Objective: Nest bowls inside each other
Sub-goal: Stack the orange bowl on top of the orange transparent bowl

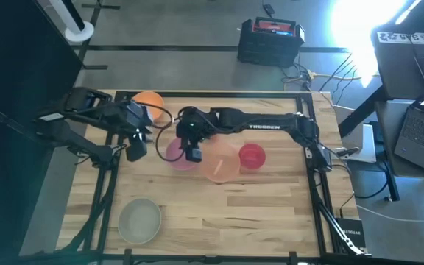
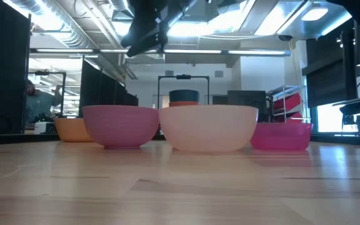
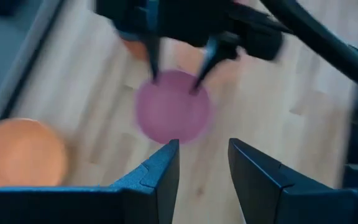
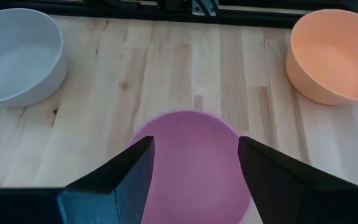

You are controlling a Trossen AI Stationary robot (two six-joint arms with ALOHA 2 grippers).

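Three bowls stand in a row at mid-table: a pale pink bowl (image 1: 177, 154), a translucent peach bowl (image 1: 221, 163) and a red bowl (image 1: 252, 156). An orange bowl (image 1: 148, 99) sits at the far left, and a whitish-grey bowl (image 1: 139, 221) near the front edge. My right gripper (image 4: 194, 168) hangs open above the pink bowl (image 4: 188, 155), one finger over each side. In the low view it (image 2: 145, 31) is well clear of the bowl (image 2: 120, 125). My left gripper (image 3: 204, 165) is open and holds nothing, raised left of the pink bowl (image 3: 171, 107).
In the low view a small dark cup (image 2: 184, 95) shows behind the peach bowl (image 2: 208, 128). The right arm (image 1: 271, 125) stretches across the far half of the table. Bare wood lies between the grey bowl and the front right corner (image 1: 271, 221).
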